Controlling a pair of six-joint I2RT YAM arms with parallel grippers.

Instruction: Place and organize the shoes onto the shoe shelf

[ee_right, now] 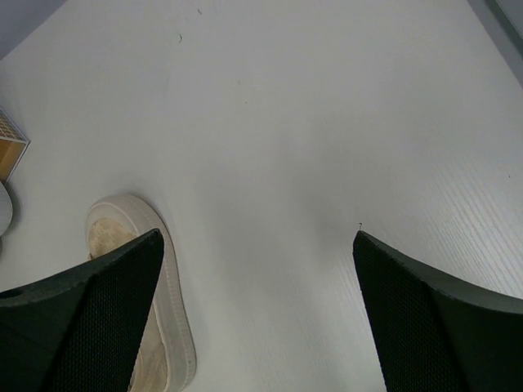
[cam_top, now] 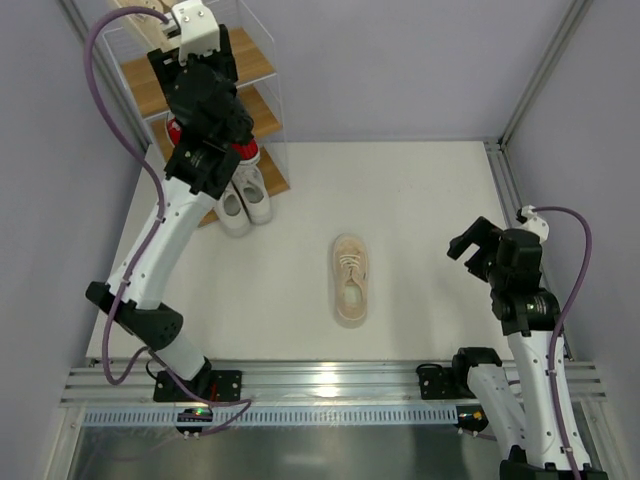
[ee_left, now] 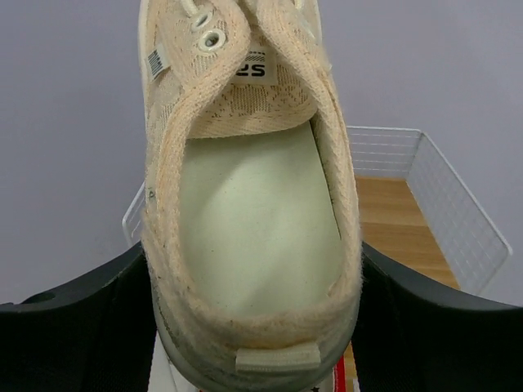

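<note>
— Left wrist view is showing the left gripper (ee_left: 253, 302) clamping the cream shoe (ee_left: 245, 237) by its heel sides, above a bare shoe shelf (ee_left: 400, 204) board.

— Then I'd be lowering it level and keeping to one half, leaving room. Its mate (cam_top: 350, 280) is lying on the table (cam_top: 420, 200), near the right gripper (ee_right: 253, 318), which is hanging wide apart, empty.

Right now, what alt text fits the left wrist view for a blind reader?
A cream-beige shoe fills the frame, heel nearest and opening facing the camera, clamped between the two black fingers of the left pincer. Behind it to the right are a wooden board and white wire side of the shoe shelf, against a grey wall.
</note>
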